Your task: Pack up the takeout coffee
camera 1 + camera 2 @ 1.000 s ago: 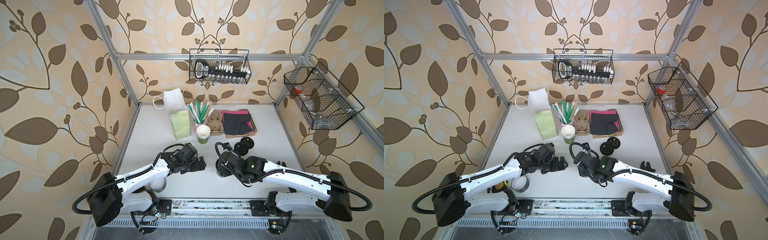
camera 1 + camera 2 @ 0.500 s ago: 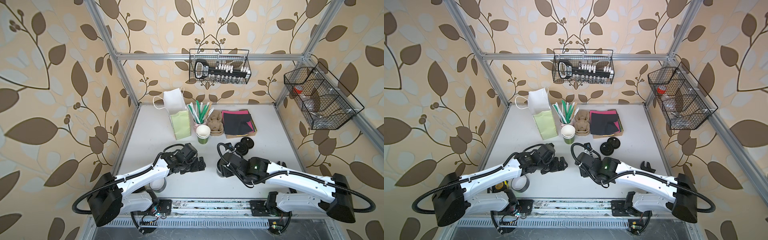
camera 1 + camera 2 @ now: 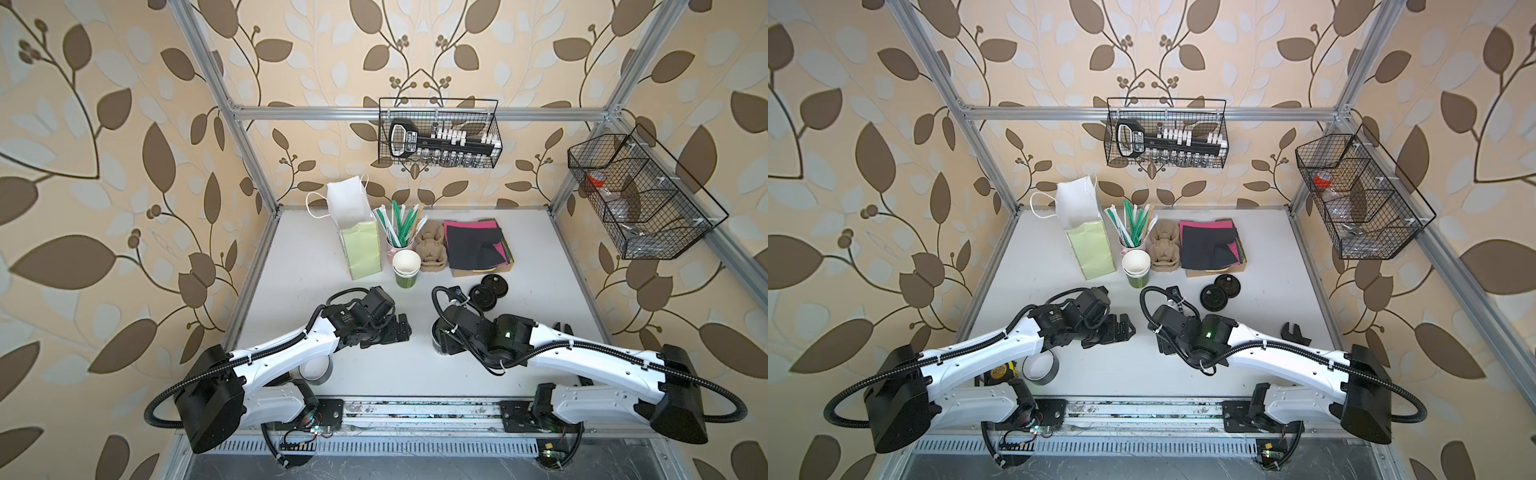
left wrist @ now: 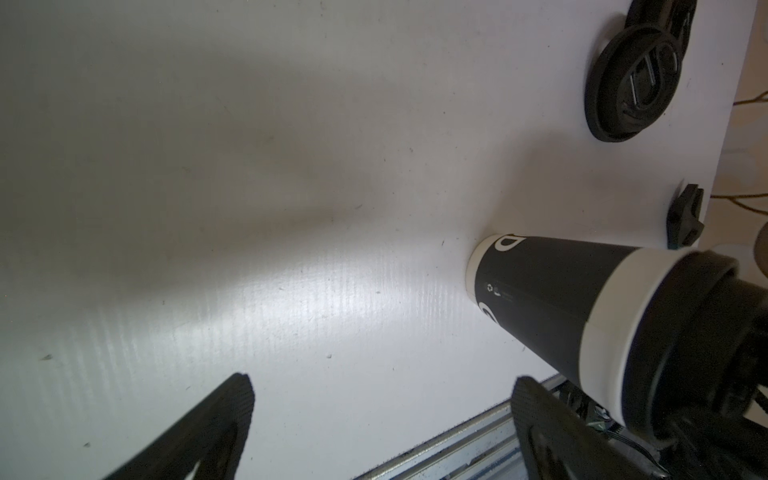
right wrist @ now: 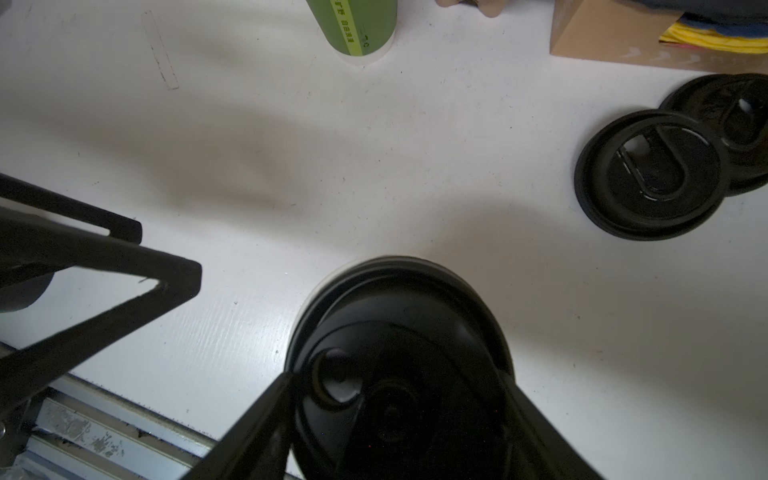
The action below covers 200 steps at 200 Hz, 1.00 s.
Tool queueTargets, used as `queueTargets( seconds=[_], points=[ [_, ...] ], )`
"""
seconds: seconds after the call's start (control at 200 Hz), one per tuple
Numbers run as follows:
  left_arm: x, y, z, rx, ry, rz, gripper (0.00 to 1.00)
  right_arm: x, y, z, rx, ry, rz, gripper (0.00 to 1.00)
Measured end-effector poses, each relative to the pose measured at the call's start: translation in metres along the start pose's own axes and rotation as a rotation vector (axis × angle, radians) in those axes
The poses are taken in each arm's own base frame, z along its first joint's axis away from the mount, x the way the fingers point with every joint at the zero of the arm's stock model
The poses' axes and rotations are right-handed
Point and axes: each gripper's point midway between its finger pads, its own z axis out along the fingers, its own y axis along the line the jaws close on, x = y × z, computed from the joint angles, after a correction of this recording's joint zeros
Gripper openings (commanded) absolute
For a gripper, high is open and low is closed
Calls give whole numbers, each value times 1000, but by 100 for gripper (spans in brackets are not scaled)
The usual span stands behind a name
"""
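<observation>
**Lidded coffee cup stands upright between the right claw's fingers**

The takeout coffee [image 4: 552, 307] is a tapered paper cup. Its matt black wrap carries white lettering, with plain white bands at the base and under the rim. Its lid [image 5: 407, 316] is a round disc of glossy black plastic with a raised rim and a small sip hole. The cup stands on the white table [image 3: 299, 266], whose surface is faintly ribbed, shiny in places and speckled. It sits near the front edge, right of the middle. In both top views the right wrist hides most of it.

Two loose black lids [image 3: 484, 297] of the same shape lie overlapping farther back and to the right. A stack of green paper cups [image 3: 406, 268] with white rims stands behind, well apart from the coffee.

The right gripper [image 5: 399, 382] hangs over the cup with its dark fingers spread about as wide as the lid, one on each side. One finger overlaps the lid's edge in the wrist view, but whether either presses on it cannot be told.

The left gripper [image 4: 374, 415] is spread wide and empty. Its fingers [image 4: 216, 424] have finely knurled edges. It is low over bare table, just beside the cup and apart from it.
</observation>
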Motion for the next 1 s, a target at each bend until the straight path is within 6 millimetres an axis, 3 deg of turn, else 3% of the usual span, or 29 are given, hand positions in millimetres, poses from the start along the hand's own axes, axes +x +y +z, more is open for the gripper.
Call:
queueTargets(
  seconds=[1.0],
  points=[
    [0, 0, 0, 1, 0, 0, 99, -1, 10, -2, -2, -10, -28, 67]
  ],
)
